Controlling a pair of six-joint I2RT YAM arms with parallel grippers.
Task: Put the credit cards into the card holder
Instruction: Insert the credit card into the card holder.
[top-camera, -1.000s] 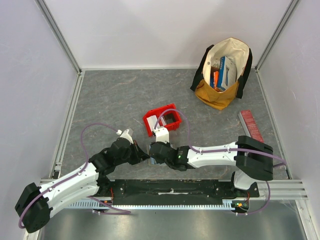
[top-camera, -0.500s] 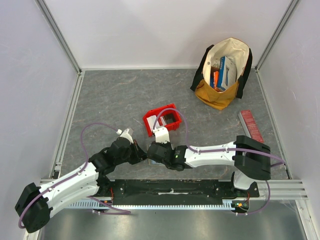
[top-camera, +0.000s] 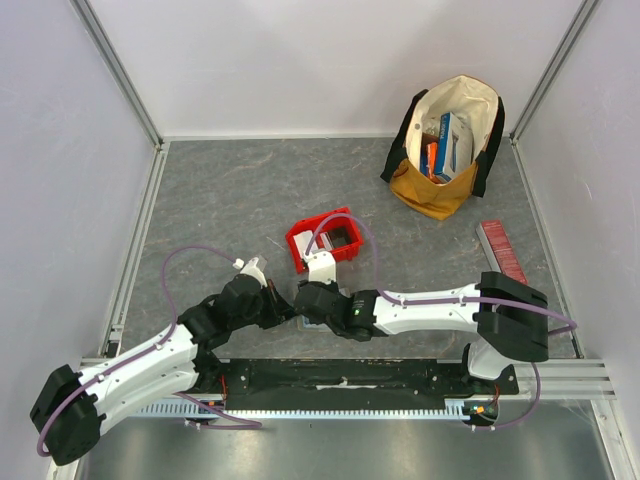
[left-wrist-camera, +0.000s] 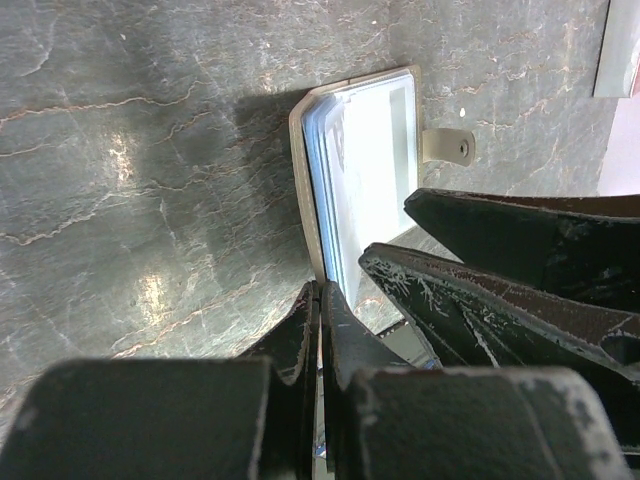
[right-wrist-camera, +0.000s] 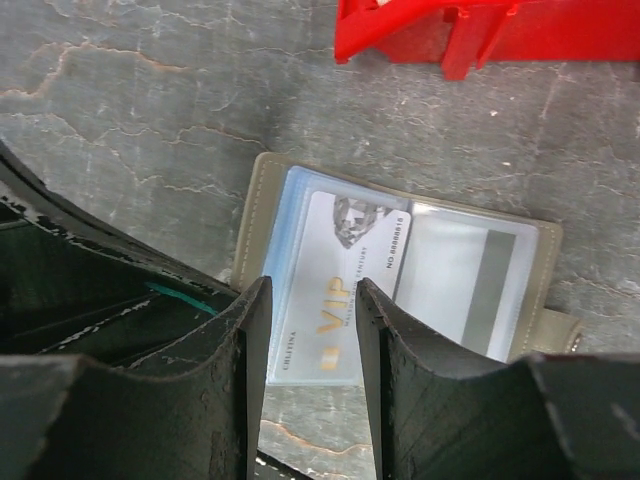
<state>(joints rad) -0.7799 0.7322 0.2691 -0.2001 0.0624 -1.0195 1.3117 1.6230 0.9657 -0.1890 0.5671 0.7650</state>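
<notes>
Top view first: your two pincers meet nose to nose near the front of the grey marbled tabletop. The left pincer and right pincer crowd over the small flat grey-olive folding card holder and hide most of it. The open red plastic bin sits at 12 o'clock from them. The cream-and-mustard cloth bag of boxes is way out at 1 o'clock, with plain white walls all round.

Left wrist: this pincer is pinched tight and looks clamped on the near corner of the card holder. I'd guess that's to pin it so it can't skate on that slick surface.

Right wrist: this pincer is about half spread, straddling the white plastic VIP credit card. The card lies over the clear sleeve on the 9 o'clock half of the card holder, near end poking out past the edge. Can't tell if the pads actually bite it. Looks like you're mid-slide into the pocket.
</notes>
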